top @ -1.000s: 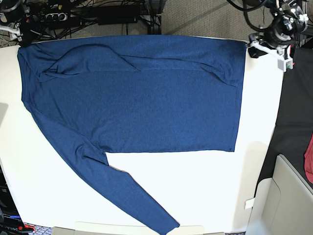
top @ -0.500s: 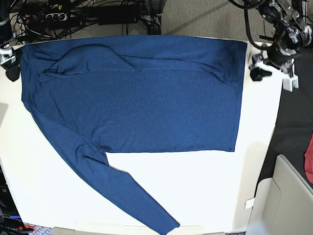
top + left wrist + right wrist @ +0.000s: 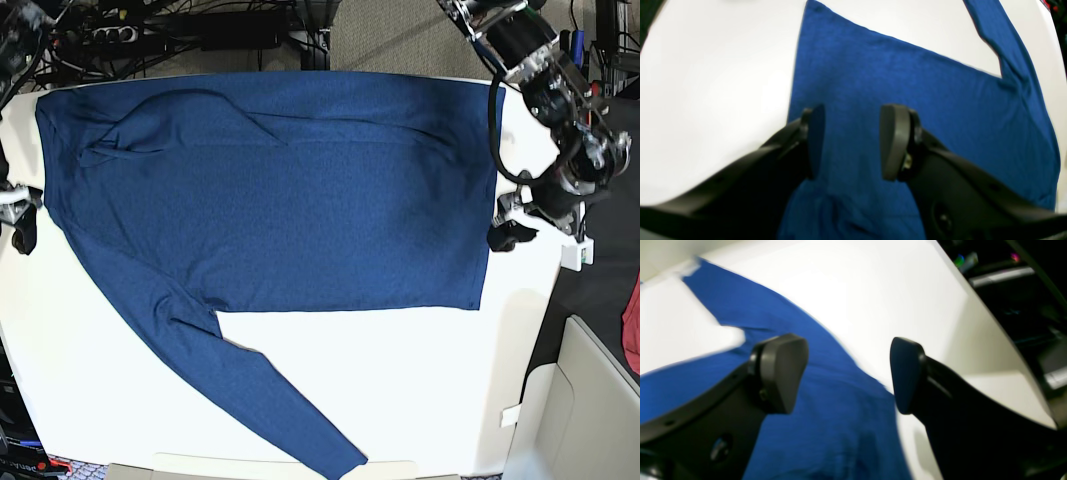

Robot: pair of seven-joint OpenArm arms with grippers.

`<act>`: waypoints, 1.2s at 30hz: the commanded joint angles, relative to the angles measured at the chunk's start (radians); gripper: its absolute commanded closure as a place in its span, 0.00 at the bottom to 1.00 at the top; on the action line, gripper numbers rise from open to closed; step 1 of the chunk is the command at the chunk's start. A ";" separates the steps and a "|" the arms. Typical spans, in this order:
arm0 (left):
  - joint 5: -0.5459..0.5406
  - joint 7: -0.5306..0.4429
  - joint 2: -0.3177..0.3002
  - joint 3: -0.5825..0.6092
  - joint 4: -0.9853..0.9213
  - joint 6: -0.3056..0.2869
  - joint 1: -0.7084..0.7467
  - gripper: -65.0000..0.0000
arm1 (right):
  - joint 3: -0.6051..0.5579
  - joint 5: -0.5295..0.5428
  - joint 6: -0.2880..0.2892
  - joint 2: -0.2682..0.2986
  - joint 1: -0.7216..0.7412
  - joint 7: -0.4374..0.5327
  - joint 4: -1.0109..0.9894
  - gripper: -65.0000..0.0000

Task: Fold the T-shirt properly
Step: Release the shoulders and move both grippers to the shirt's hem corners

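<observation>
Right claw sits at the worktop's left edge in the base view, just beside the T-shirt's shoulder end. Its jaws stand wide apart, nothing between them. Right wrist view: one finger over blue fabric, the other over bare white worktop, the shirt edge running between the two.

T-shirt lies spread flat across the upper half of the worktop, body unfolded, one long sleeve trailing diagonally down to the near edge, the other sleeve folded over the body along the far side.

Left claw is at the right, just beside the shirt's hem edge, about mid-height. Jaws parted, gripping nothing. Left wrist view: both pads hang above the fabric near its hem edge; not touching it.
</observation>
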 commanded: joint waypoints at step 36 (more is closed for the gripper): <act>-0.026 -0.848 -0.095 0.230 -0.807 0.001 -0.291 0.61 | -0.226 -0.088 0.005 0.139 0.375 0.027 -0.323 0.35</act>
